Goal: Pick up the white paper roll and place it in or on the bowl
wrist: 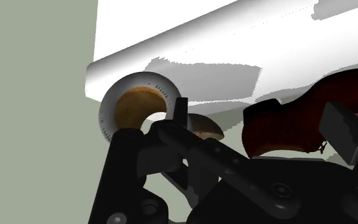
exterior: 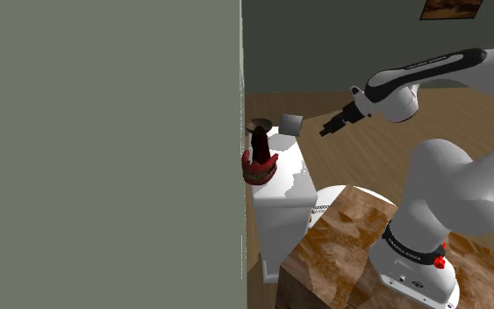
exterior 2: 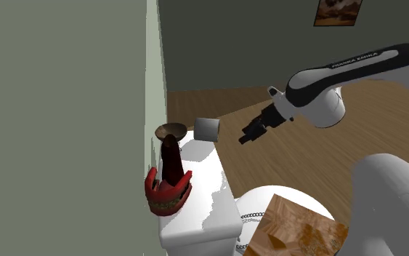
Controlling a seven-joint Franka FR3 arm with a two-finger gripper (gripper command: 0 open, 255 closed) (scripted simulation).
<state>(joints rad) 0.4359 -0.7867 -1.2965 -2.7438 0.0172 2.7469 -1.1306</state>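
Two large forms frame the scene: the grey-green wall (exterior: 104,149) and the white toilet tank (exterior: 280,193) standing against it. On the tank's lid, in falling order of size, lie a dark red holder (exterior 2: 168,190) with a dark upright shape in it, the pale paper roll (exterior 2: 208,128) on its side at the lid's far end, and a small brown bowl (exterior 2: 169,131) just beside the roll, against the wall. The step in hand, as I judge it, is the approach to the roll. To do it well I should come in level, set one finger on each curved flank, and close only once the roll sits squarely between them, taking care not to nudge it toward the bowl or off the lid. My gripper (exterior 2: 250,134) hangs in the air with its fingers apart and nothing between them. The roll lies near it but apart, on the wall side, its hollow brown core facing me in the wrist view.
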